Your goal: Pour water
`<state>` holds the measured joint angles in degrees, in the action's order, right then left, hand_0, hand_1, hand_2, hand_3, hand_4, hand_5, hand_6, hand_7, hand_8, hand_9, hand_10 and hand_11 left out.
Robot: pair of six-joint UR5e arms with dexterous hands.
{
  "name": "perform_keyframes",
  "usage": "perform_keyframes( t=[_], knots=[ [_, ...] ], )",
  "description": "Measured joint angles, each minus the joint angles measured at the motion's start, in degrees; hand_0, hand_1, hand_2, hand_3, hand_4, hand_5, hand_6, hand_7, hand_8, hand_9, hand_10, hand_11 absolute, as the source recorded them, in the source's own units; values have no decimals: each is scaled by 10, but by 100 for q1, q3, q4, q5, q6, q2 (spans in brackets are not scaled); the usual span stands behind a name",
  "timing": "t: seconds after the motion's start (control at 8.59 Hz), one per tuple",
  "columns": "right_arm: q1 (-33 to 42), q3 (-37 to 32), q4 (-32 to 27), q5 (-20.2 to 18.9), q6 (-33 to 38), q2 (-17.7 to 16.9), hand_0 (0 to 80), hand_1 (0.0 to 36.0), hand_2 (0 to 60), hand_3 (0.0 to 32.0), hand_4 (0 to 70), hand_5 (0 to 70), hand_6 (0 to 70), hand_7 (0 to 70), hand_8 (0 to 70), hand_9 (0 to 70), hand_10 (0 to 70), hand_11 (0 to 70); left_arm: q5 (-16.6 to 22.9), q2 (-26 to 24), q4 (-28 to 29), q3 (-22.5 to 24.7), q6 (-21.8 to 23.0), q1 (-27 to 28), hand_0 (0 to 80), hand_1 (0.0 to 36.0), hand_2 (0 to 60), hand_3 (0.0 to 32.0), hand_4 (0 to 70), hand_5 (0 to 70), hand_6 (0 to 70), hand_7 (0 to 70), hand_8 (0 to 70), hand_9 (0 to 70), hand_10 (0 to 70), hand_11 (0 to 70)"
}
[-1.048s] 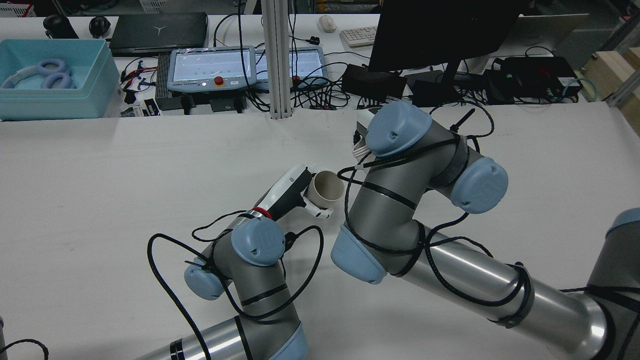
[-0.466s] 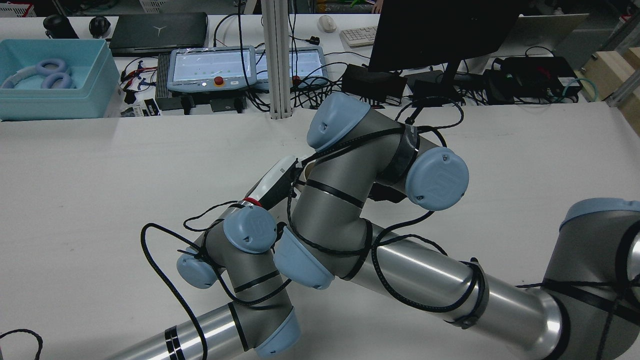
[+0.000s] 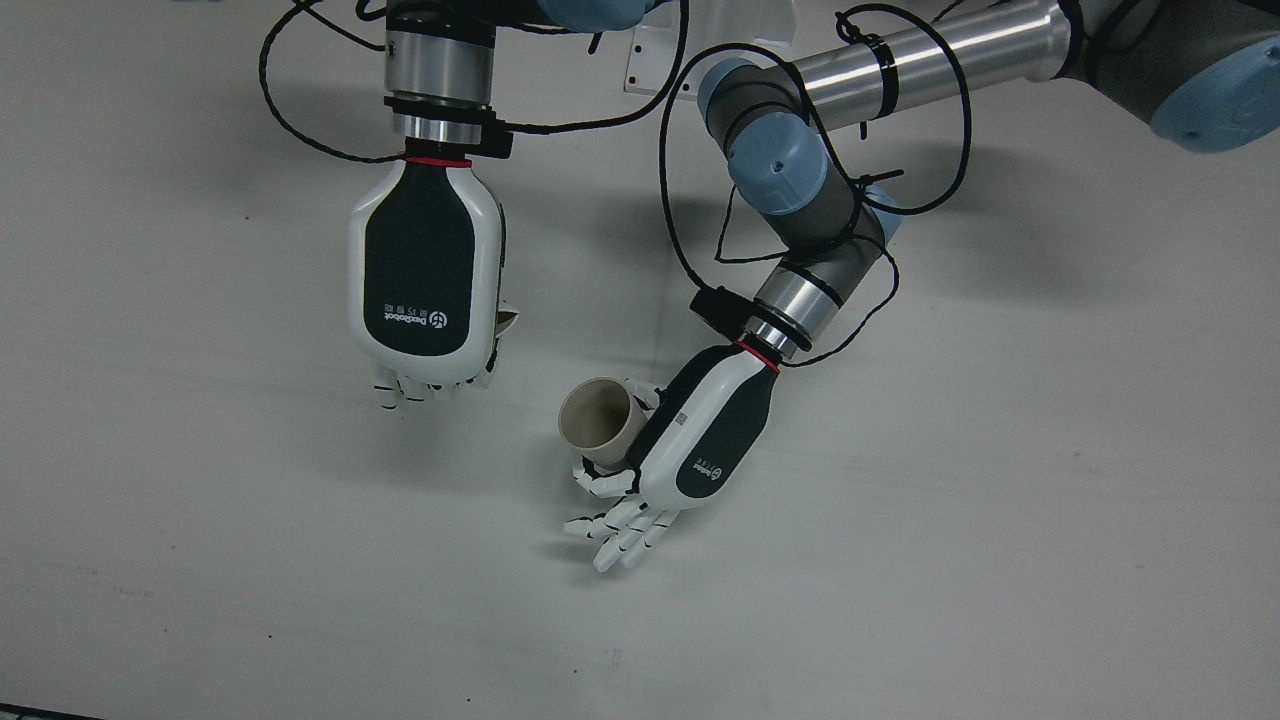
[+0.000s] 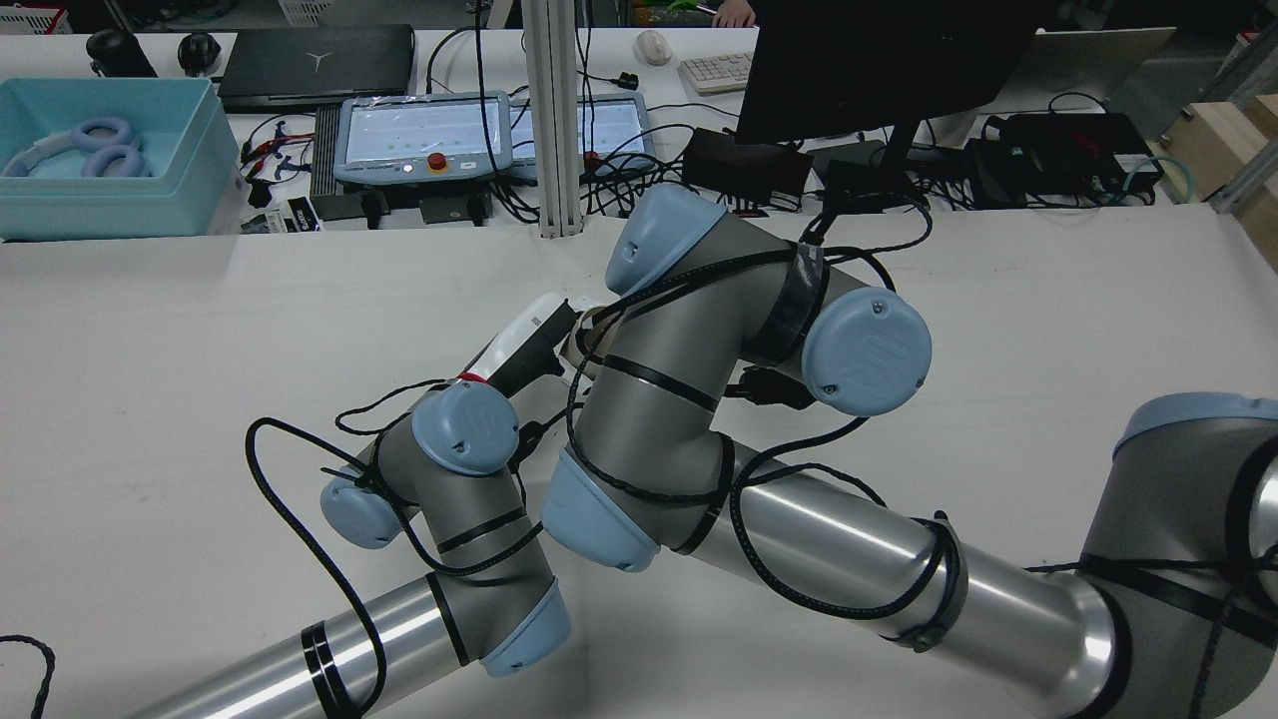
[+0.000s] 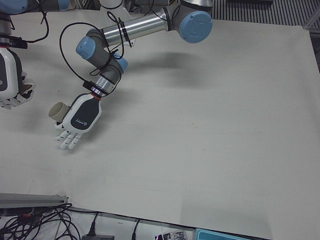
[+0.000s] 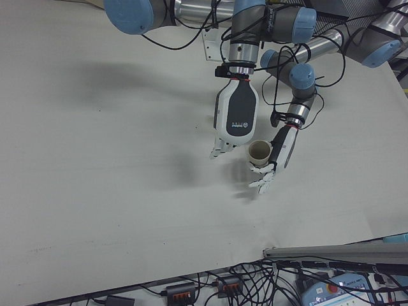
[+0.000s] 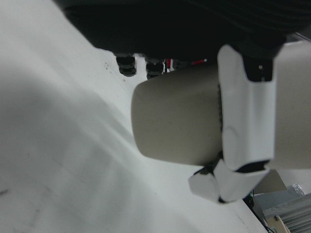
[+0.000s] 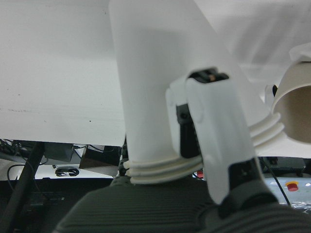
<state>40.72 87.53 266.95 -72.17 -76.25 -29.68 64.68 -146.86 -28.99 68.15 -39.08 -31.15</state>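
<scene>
— What did the bench and the room look like from your seat?

— I had a plain white table [image 3: 1000, 500], bare around the arms. Past its far edge in the rear view I saw a teach pendant [image 4: 419, 135], a dark monitor [image 4: 879, 65], a closed laptop [image 4: 315, 62] and a light blue bin [image 4: 110, 160] with headphones in it, plus a tangle of cables.

— And the cups?

— My left hand [image 3: 690, 445] was wrapped round a beige cup [image 3: 596, 420] held over the middle of the table. In the front view its open mouth faced up toward the camera and its long axis stood close to upright, leaning a little away from the palm. The thumb [image 7: 243, 111] lay across the cup's wall while the other fingers stretched out past it.

— The right hand?

— My right hand [image 3: 425, 275] hung palm down, near the left hand but apart from it, closed on a white cup [image 8: 160, 92]. From the front views the hand hid almost all of that cup; only an edge showed beside the fingers. In the hand camera its ribbed rim pointed back toward the wrist, so its long axis ran along the palm. I couldn't tell its tilt against the table.
</scene>
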Motion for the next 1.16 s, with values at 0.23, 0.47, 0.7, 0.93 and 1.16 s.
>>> perform_keyframes(
  t=[0.23, 0.47, 0.7, 0.93, 1.16],
  knots=[
    [247, 988, 6, 35, 450, -592, 800, 360, 600, 0, 660, 648, 450, 419, 305, 351, 151, 259, 111, 4, -42, 174, 30, -29, 603, 360, 600, 0, 700, 700, 174, 204, 83, 55, 31, 62],
    [783, 2639, -285, 124, 1083, -1792, 800, 360, 600, 0, 593, 599, 450, 408, 308, 362, 169, 281, 304, -40, -418, 781, 50, -58, 602, 360, 600, 0, 700, 700, 175, 206, 82, 55, 33, 64],
    [1695, 3618, -1137, 130, 1544, -2907, 685, 360, 600, 0, 528, 556, 449, 402, 320, 398, 213, 340, 373, -61, -867, 1351, 324, -77, 596, 360, 600, 0, 700, 700, 167, 198, 82, 53, 31, 61],
    [2750, 3865, -2542, -198, 1687, -3759, 606, 360, 600, 0, 496, 519, 447, 396, 330, 414, 236, 370, 388, 17, -1244, 1641, 1329, -145, 577, 360, 600, 0, 700, 700, 149, 185, 77, 50, 36, 67],
    [3634, 3789, -4034, -691, 1843, -4605, 522, 341, 600, 0, 341, 431, 392, 349, 346, 450, 268, 409, 385, 502, -1487, 2161, 2334, -326, 579, 360, 600, 0, 700, 700, 150, 190, 75, 53, 38, 70]
  ],
)
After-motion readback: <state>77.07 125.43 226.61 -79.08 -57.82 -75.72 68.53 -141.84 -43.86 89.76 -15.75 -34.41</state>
